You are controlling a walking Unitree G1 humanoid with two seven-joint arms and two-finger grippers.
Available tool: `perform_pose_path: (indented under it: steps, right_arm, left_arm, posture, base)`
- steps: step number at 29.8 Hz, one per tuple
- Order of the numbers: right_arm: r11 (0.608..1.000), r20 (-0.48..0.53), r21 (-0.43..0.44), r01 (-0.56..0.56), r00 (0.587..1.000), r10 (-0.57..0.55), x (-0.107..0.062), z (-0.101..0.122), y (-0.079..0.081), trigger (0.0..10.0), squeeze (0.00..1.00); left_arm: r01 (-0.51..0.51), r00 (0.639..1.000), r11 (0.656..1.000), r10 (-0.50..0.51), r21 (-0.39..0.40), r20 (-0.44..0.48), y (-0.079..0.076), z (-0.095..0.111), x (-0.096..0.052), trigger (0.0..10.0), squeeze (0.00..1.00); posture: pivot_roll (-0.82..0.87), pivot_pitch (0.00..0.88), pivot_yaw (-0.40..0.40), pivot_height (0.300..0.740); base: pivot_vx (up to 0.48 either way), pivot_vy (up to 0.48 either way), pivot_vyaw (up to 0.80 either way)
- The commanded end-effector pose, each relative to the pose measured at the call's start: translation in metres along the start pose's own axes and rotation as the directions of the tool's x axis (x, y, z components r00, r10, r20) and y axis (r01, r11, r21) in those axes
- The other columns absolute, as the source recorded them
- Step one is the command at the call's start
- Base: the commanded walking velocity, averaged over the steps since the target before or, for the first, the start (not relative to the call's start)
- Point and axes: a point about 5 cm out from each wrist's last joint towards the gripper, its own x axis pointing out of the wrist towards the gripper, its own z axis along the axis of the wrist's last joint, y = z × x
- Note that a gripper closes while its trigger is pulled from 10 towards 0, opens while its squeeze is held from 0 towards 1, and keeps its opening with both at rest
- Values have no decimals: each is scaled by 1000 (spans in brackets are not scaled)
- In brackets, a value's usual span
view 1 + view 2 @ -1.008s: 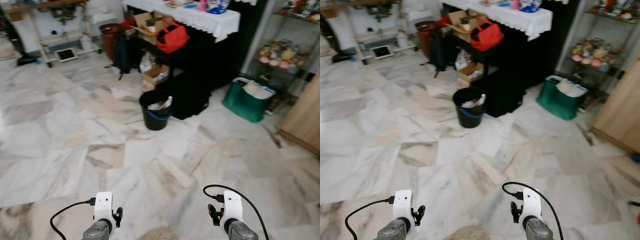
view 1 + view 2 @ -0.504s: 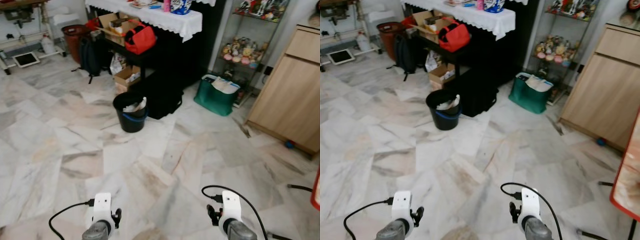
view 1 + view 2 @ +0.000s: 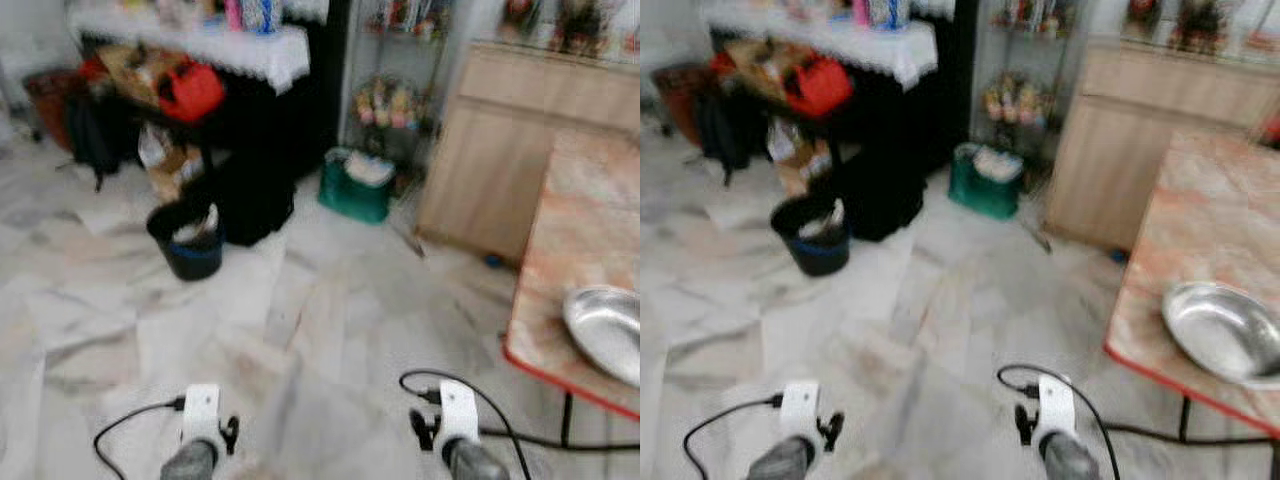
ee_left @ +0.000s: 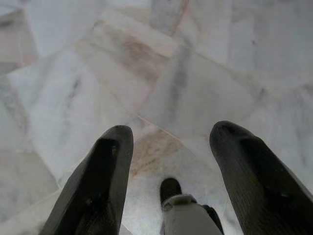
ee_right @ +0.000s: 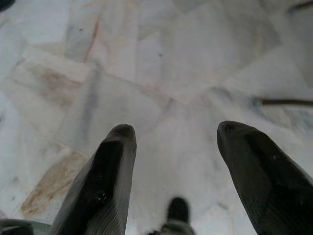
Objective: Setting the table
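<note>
A table (image 3: 585, 250) with a pinkish marbled top and a red edge stands at the right. On its near part rests a shiny metal bowl (image 3: 1218, 332). Both arms are held low at the bottom of the eye views, over the floor. The left gripper (image 4: 168, 142) is open above bare marble tiles, nothing between its fingers. The right gripper (image 5: 176, 142) is open too, also over the floor and holding nothing. The eye views are blurred.
A black bucket (image 3: 187, 240) stands on the marble floor ahead left, beside a dark table (image 3: 250, 120) with a white cloth and a red bag (image 3: 188, 88). A green bag (image 3: 355, 187) and a wooden cabinet (image 3: 490, 150) lie ahead. A black metal leg stands under the table.
The whole view has swung to the right, so the camera has turned. The marbled table and metal bowl have come into view at the right. Both grippers stay open and low.
</note>
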Motion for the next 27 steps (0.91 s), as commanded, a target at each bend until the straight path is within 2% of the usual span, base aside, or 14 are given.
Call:
perform_pose_path:
  steps: [1, 27]
  right_arm:
    - [1000, -14, -3, 21, 1000, -21, -2, -4, -7, 10000, 0]
    - [1000, -20, 2, 13, 1000, -13, -2, -7, -3, 10000, 0]
  left_arm:
    - [24, 1000, 1000, -24, -2, -18, -9, -4, 0, 10000, 0]
    - [39, 999, 999, -39, 5, -18, -11, -3, 0, 10000, 0]
  posture:
    - [60, 0, -20, 715]
    - [62, 0, -11, 715]
  base:
    - [0, 0, -688]
    - [0, 0, -682]
